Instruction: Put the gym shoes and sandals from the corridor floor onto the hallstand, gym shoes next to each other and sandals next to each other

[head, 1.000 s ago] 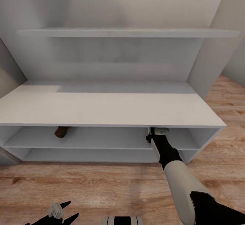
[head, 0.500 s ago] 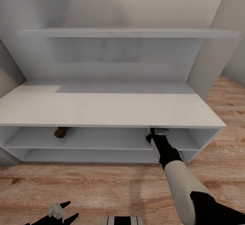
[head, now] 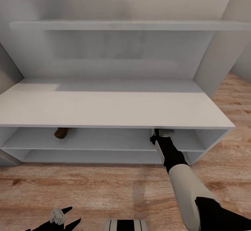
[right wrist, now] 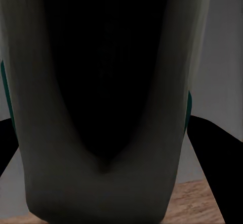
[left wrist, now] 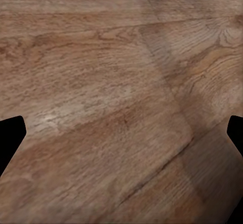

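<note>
The pale grey hallstand [head: 111, 105] fills the head view, a long bench with two open shelves below. My right arm reaches into the upper open shelf at its right end. There my right gripper [head: 159, 134] is shut on a white gym shoe [head: 164, 132] with green stripes, mostly hidden under the bench top. Close up in the right wrist view the gym shoe [right wrist: 101, 107] shows its dark opening between the black fingers [right wrist: 217, 153]. One brown sandal [head: 62, 132] lies on the same shelf, far to the left. My left gripper [head: 66, 217] hangs open over the wood floor [left wrist: 101, 82].
A long wall shelf [head: 122, 25] runs above the bench. Grey wall panels close in on both sides of the hallstand. Wood-plank floor [head: 104, 189] lies between me and the unit, and extends at the right [head: 237, 98].
The whole head view has shifted a little, with the hallstand looking slightly closer and higher. The right arm, the shoe and the sandal keep their places on the shelf.
</note>
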